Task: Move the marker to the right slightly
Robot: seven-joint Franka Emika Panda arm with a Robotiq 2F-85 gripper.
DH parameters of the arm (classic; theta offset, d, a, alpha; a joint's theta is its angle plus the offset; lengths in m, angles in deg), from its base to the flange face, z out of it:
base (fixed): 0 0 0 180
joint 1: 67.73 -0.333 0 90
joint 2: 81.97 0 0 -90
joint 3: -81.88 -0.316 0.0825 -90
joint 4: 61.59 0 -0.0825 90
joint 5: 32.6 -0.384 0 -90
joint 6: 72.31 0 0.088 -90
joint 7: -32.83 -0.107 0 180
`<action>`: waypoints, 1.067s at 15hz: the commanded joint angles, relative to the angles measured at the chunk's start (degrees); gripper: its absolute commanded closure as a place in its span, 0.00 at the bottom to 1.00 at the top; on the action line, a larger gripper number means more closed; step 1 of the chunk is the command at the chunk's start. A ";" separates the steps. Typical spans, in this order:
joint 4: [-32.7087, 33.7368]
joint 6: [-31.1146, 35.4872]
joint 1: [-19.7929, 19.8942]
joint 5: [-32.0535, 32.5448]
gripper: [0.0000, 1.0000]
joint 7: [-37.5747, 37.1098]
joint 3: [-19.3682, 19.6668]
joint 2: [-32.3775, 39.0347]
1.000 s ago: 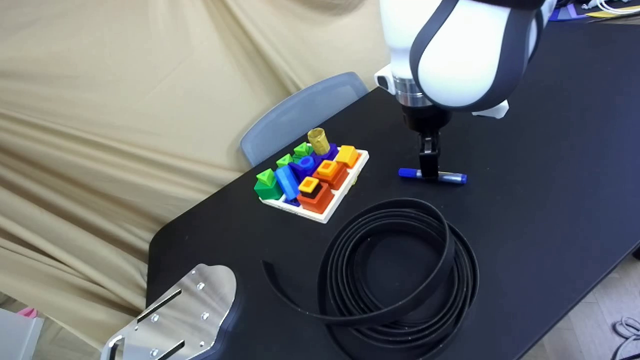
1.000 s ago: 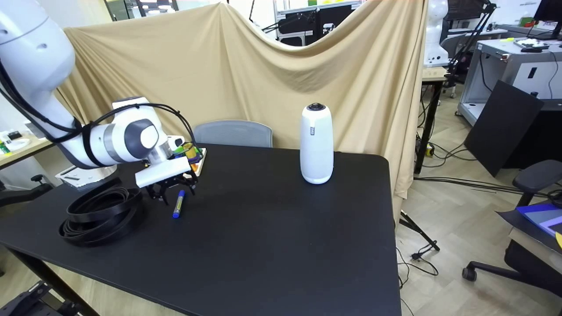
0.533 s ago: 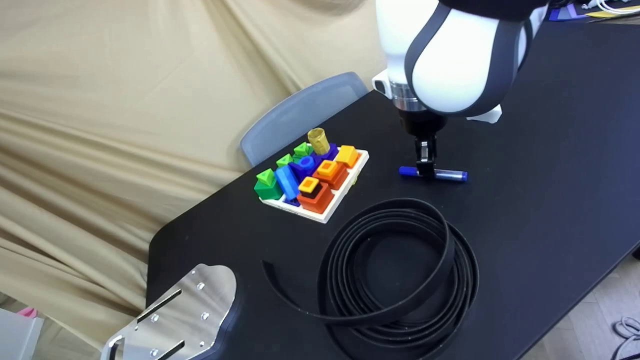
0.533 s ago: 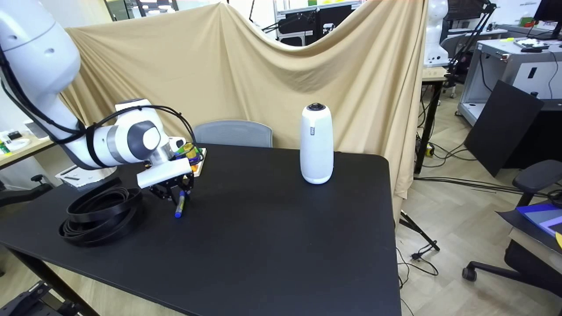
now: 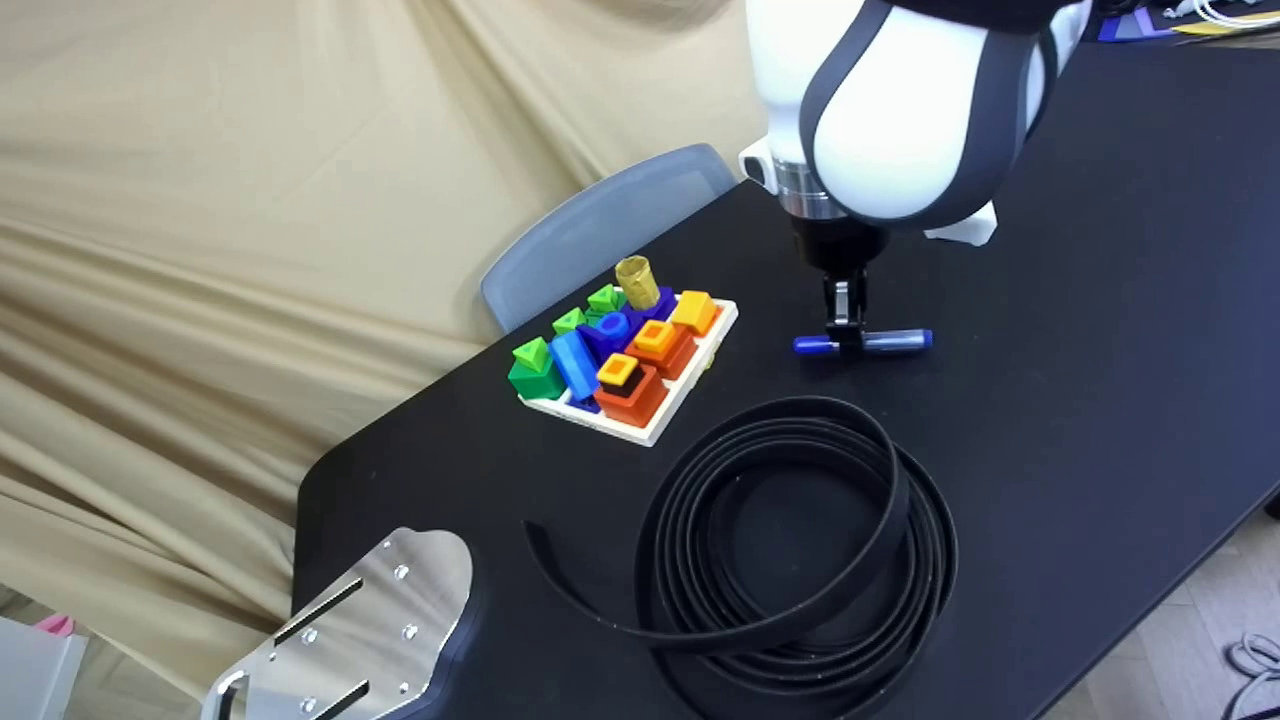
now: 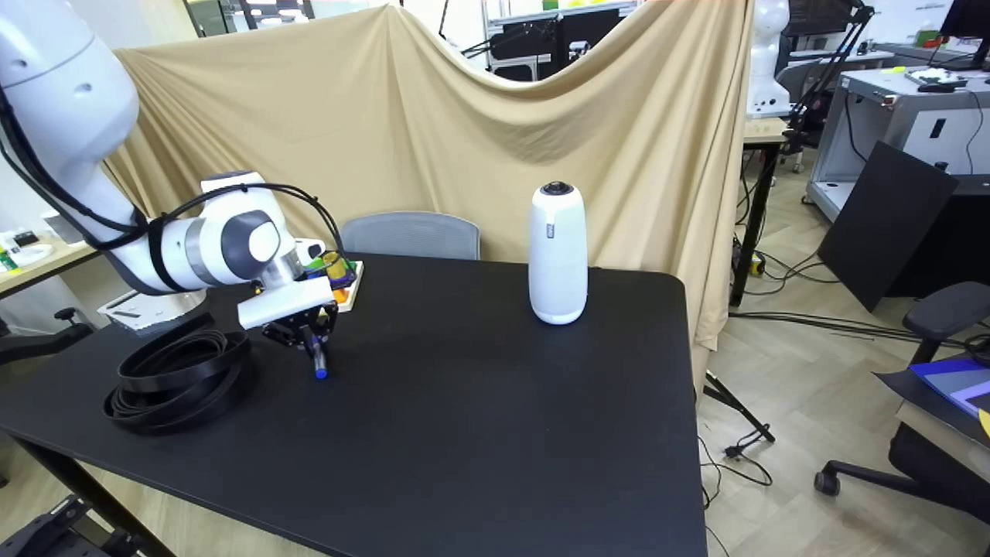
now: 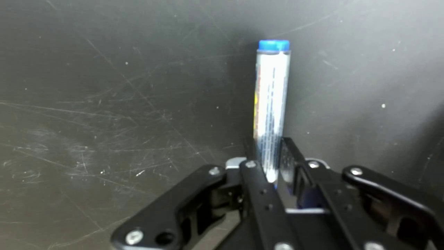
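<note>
The slim marker [image 7: 272, 90], with blue ends and a pale labelled barrel, runs away from my gripper [image 7: 267, 146] in the wrist view. Both fingers press against its sides near the middle, so the gripper is shut on it. In an exterior view the marker [image 5: 898, 341] lies crosswise under my gripper [image 5: 846, 340], a blue end poking out at either side. Another exterior view has the marker [image 6: 319, 362] partly hidden by the fingers. Whether it rests on the black table or hangs just above it, I cannot tell.
A coil of black strap [image 5: 930, 530] lies close by on the table. Coloured toy blocks stand on a white board [image 5: 640, 434], and a metal plate [image 5: 360, 620] sits at the near corner. A tall white device [image 6: 558, 255] stands farther along the table.
The fingers have closed from wide apart onto the marker. The marker has turned about its length and shifted slightly; the arm has moved a little with it.
</note>
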 commanded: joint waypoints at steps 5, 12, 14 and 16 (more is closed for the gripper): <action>-9.89 -3.15 3.36 -3.44 0.95 -2.83 0.17 -14.70; -18.89 -2.72 7.01 -10.01 0.95 -3.97 3.50 -21.89; -19.65 -1.39 8.16 -14.11 0.95 -3.31 3.58 -20.82; -19.35 0.28 8.93 -18.06 0.95 -3.65 3.33 -18.73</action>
